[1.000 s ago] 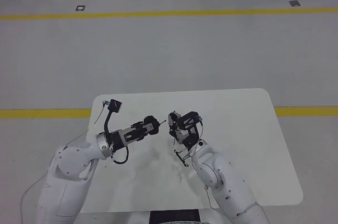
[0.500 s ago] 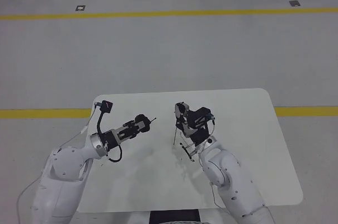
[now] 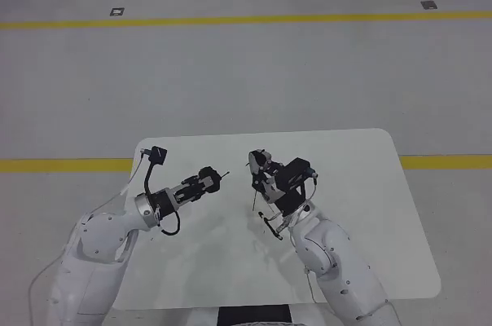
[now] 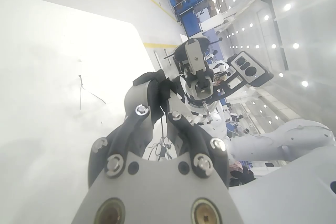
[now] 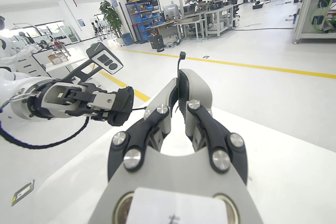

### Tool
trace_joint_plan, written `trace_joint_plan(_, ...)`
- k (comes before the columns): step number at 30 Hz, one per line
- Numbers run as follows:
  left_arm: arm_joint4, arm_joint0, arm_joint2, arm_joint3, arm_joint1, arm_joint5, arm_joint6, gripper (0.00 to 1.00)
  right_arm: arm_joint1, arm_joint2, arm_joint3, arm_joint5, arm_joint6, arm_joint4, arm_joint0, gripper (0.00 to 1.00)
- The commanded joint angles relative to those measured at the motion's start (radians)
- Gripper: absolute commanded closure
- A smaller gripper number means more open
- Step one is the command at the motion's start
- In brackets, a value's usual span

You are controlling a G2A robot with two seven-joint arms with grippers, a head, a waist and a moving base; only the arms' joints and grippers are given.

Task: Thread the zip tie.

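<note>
Where the white table was looked down on from above, the left gripper and right gripper were seen over its middle, left and right of centre, facing each other and apart. The zip tie was seen hanging from the right gripper as a thin strand. A black tip was seen poking from the left one, and whether both were one tie could not be told. From the left wrist, the left fingers were seen pressed together, their catch hidden by black pads. From the right wrist, the right fingers were seen clamped on the tie, its head clear beyond them. A white label on the base was cut off, its mark unreadable.
</note>
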Motion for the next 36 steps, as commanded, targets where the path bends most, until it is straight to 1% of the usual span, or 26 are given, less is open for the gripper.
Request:
trace_joint_plan(1, 0.0, 0.0, 0.0, 0.0, 0.0, 0.0, 0.0, 1.0, 0.0, 0.0, 0.0, 0.0, 0.0, 0.0, 0.0, 1.0)
trace_joint_plan(4, 0.0, 0.0, 0.0, 0.0, 0.0, 0.0, 0.0, 1.0, 0.0, 0.0, 0.0, 0.0, 0.0, 0.0, 0.0, 1.0)
trace_joint_plan(5, 0.0, 0.0, 0.003, 0.001, 0.0, 0.002, 0.01, 1.0, 0.0, 0.0, -0.001, 0.001, -0.002, 0.0, -0.001, 1.0)
trace_joint_plan(7, -0.005, 0.0, 0.015, 0.001, 0.0, 0.005, 0.028, 1.0, 0.004, 0.001, -0.01, -0.001, -0.033, -0.045, -0.011, 1.0)
trace_joint_plan(9, -0.017, 0.0, 0.02, 0.003, 0.0, 0.005, 0.045, 1.0, 0.006, -0.001, -0.019, -0.006, -0.077, -0.054, -0.027, 1.0)
trace_joint_plan(11, -0.035, 0.0, 0.024, 0.007, 0.001, 0.014, 0.061, 1.0, 0.009, 0.0, -0.022, -0.007, -0.106, -0.071, -0.041, 1.0)
trace_joint_plan(17, -0.032, -0.005, 0.039, 0.012, 0.006, 0.023, 0.069, 1.0, 0.014, -0.009, -0.039, -0.031, -0.149, -0.051, -0.07, 1.0)
trace_joint_plan(23, -0.027, -0.017, 0.059, 0.02, 0.01, 0.024, 0.082, 1.0, 0.015, -0.03, -0.027, -0.023, -0.157, -0.053, -0.07, 1.0)
trace_joint_plan(29, -0.021, -0.022, 0.076, 0.023, 0.014, 0.023, 0.097, 1.0, 0.013, -0.062, -0.013, 0.011, -0.16, -0.075, -0.053, 1.0)
trace_joint_plan(36, -0.02, -0.022, 0.087, 0.025, 0.019, 0.021, 0.111, 1.0, 0.005, -0.109, 0.008, 0.085, -0.164, -0.106, -0.032, 1.0)
